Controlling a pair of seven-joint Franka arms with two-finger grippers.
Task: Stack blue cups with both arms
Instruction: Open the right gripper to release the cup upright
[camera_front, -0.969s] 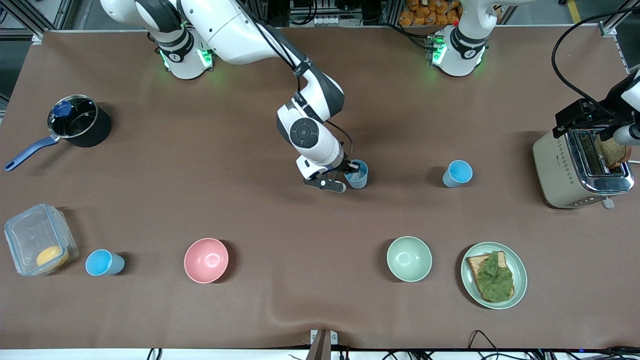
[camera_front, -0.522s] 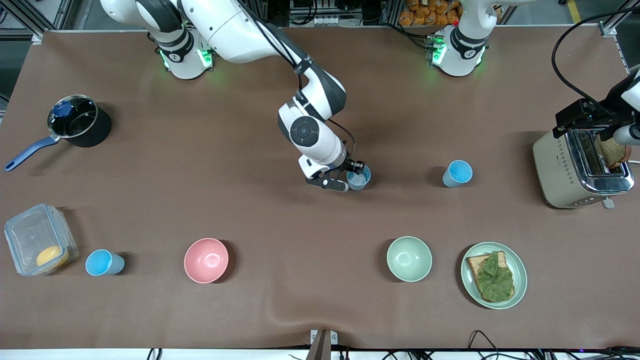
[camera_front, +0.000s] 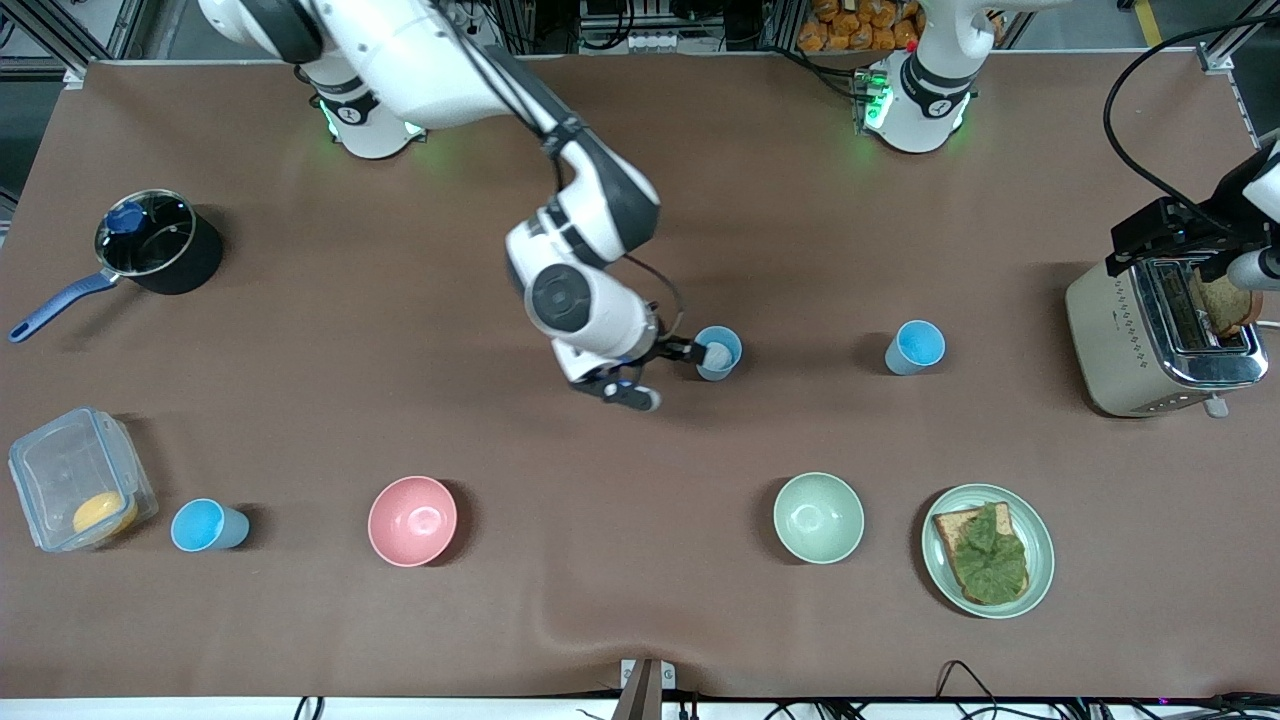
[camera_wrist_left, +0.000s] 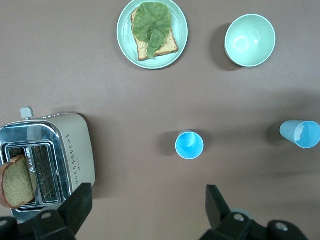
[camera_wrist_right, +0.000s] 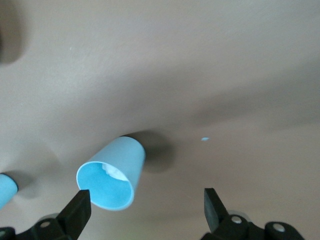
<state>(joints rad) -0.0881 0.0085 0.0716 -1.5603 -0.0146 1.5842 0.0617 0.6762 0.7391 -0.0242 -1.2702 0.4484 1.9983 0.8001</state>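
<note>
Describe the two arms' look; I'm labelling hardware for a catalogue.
Both arms are glossy white with dark grey joint segments and round grey caps. The right arm carries a black cable; green lights glow at both bases. The right gripper and left gripper have black fingers.

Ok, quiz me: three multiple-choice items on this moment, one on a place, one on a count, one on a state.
1. The small grey-blue plastic cup with a white patch inside stands:
A in the pink bowl
B on the table, mid-table
C on the plate

2. Blue cups in the front view:
A two
B three
C five

3. The right gripper is:
A open, holding nothing
B shut on a cup
C shut on bread

Answers:
1 B, it stands on bare brown cloth.
2 B, the others are at and.
3 A, its fingers stand apart, cup free.
</note>
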